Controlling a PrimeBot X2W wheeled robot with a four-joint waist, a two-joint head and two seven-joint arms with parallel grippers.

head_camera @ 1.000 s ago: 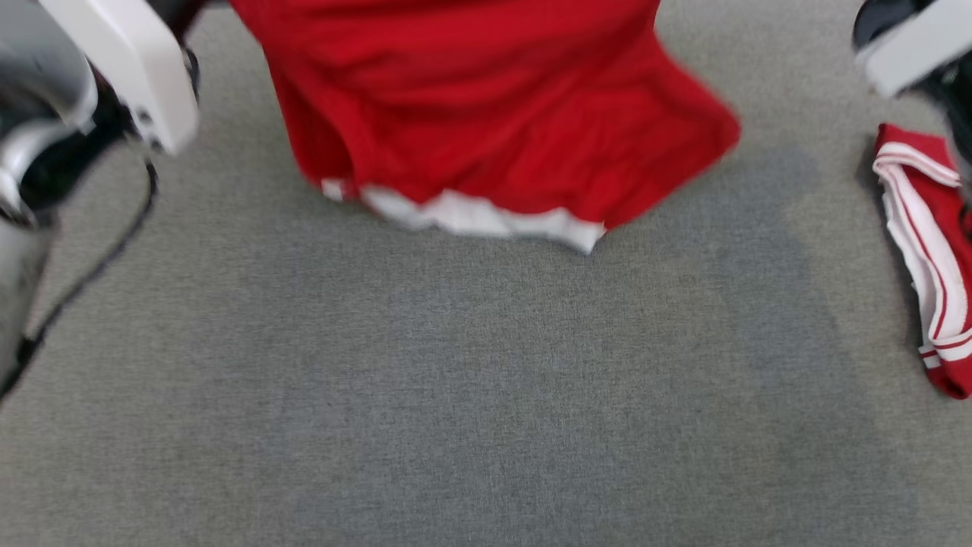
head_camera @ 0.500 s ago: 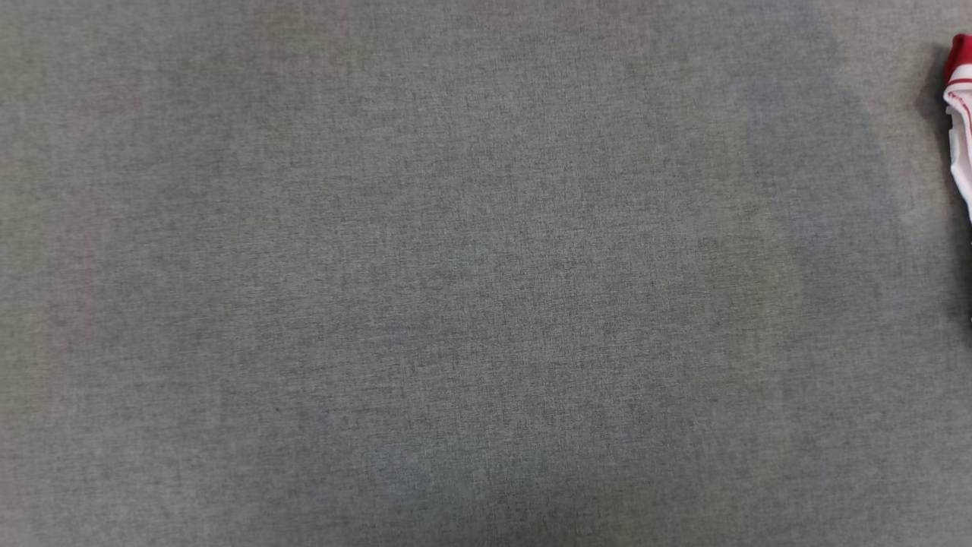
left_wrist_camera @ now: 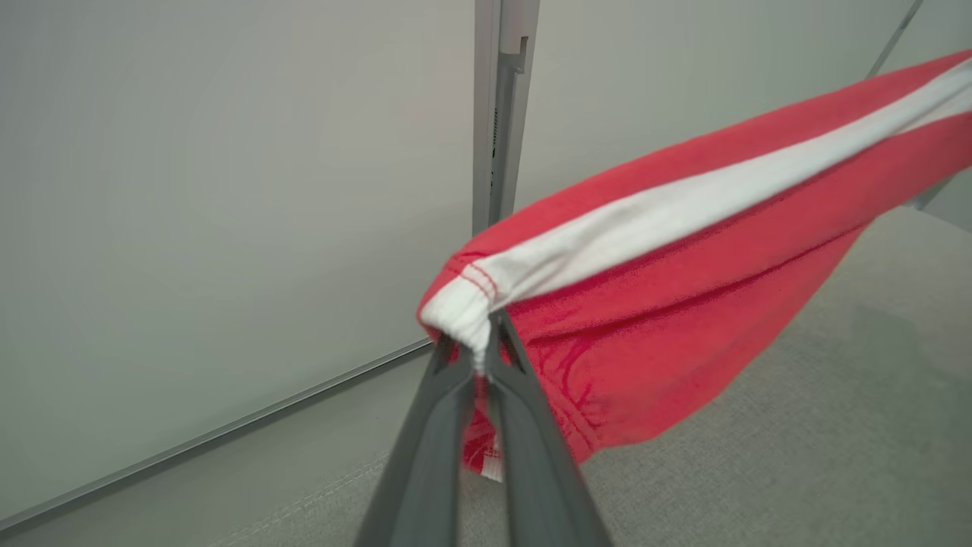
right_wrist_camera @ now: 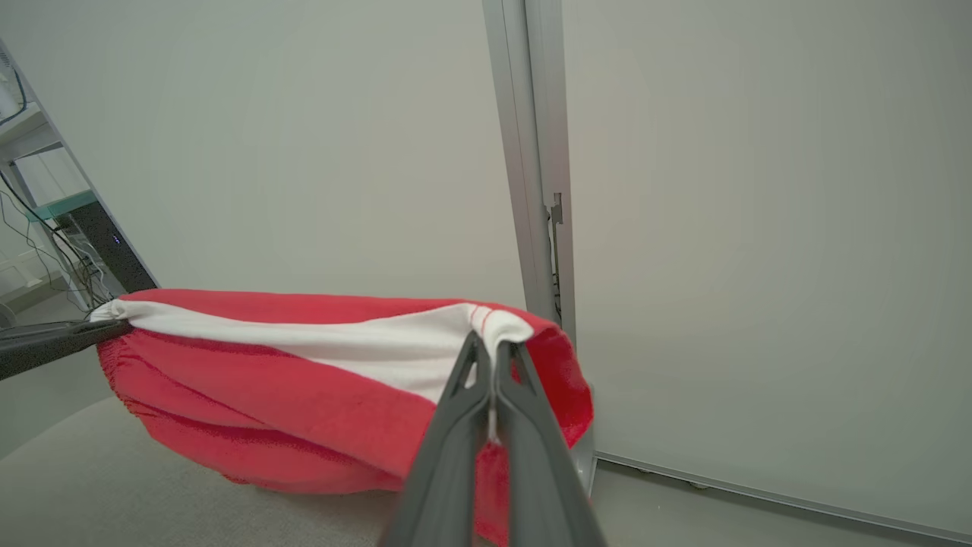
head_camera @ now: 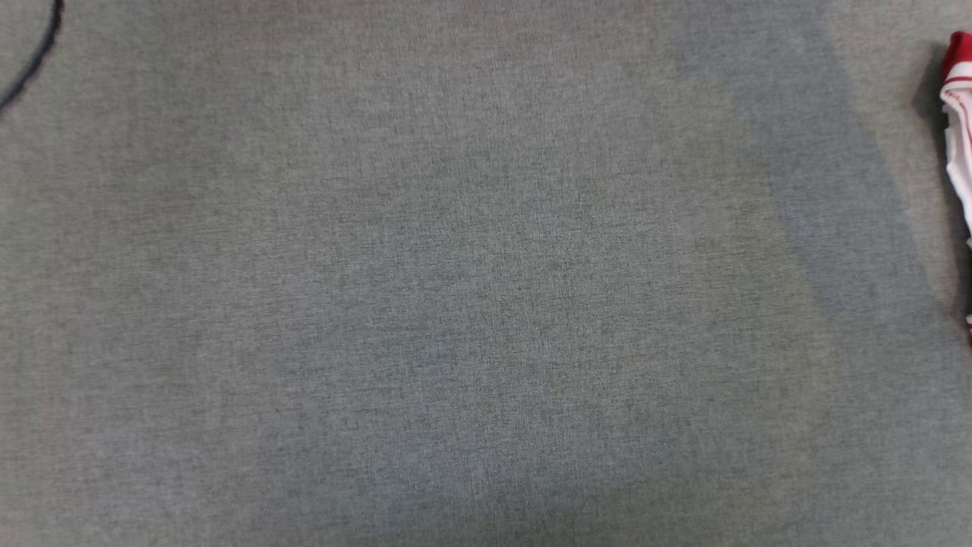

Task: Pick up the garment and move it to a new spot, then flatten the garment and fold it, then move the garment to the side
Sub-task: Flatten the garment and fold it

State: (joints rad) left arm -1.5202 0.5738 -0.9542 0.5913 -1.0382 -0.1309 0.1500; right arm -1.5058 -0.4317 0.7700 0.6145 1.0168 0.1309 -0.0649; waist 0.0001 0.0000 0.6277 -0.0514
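This looks like a robotics lab: plain pale wall panels (right_wrist_camera: 759, 228) joined by a grey metal post (right_wrist_camera: 531, 190), a grey fabric-covered worktop (head_camera: 456, 304), and a cable-strewn equipment rack (right_wrist_camera: 61, 205) beyond its edge.

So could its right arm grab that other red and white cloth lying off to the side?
Probably not right now: the right gripper is shut on the red garment, stretched between it and the left gripper. The other cloth itself lies uncovered.
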